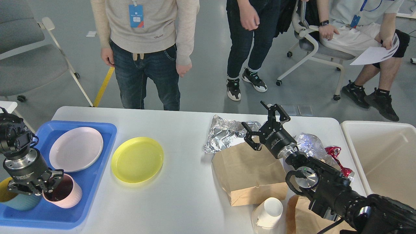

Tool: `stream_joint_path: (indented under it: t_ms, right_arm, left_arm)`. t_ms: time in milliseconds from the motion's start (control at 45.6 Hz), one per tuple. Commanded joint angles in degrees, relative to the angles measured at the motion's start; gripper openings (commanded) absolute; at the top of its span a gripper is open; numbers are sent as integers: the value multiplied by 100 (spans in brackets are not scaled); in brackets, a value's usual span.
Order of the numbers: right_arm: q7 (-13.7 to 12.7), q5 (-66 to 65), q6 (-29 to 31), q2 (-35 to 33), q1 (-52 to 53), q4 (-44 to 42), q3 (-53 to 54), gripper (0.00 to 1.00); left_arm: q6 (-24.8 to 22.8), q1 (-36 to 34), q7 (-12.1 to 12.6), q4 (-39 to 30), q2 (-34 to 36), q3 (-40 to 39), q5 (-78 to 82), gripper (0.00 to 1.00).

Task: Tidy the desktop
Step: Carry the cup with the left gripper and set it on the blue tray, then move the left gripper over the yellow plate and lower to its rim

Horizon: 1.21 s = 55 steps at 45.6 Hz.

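The white desktop [185,198] carries a blue tray [87,130] at the left. On the tray are a pink plate [76,149], a pink cup [65,195] and a teal cup [16,200]. My left gripper [35,186] points down over the two cups with its fingers at the pink cup's rim. A yellow plate [137,159] lies right of the tray. My right gripper [265,121] is open and empty, hovering over crumpled foil [224,133] and a brown paper bag [247,175].
A white paper cup [269,211] stands on its end at the front. More foil [310,146] and a red wrapper [338,156] lie at the right. A beige bin [354,152] stands beside the table. People stand and sit behind the far edge.
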Motion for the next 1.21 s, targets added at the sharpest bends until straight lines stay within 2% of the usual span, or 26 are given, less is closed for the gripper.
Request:
stream_joint_path:
  t_ms: [0,329,527,636,899,1185]
  right_arm:
    - [-2,0,-2,1,0,0,0,100]
    - [-2,0,-2,1,0,0,0,100]
    - [-2,0,-2,1,0,0,0,100]
    - [-2,0,7,1,0,0,0,100]
    - [-2,0,7,1,0,0,0,100]
    - [-2,0,-2,1,0,0,0,100]
  left_arm:
    - [0,35,14,-4,-5,-2,2,10]
    - [0,44,32,5,-5,7,2,41]
    - [0,-202,-29,-92,13,121,2,82]
    - [0,-571,-38,-337,13,296,2,92]
    - [0,-1801,-56,-1103,-127,851,-6,96]
    - [0,-2759,-65,-1129,-1305,886,-24,96]
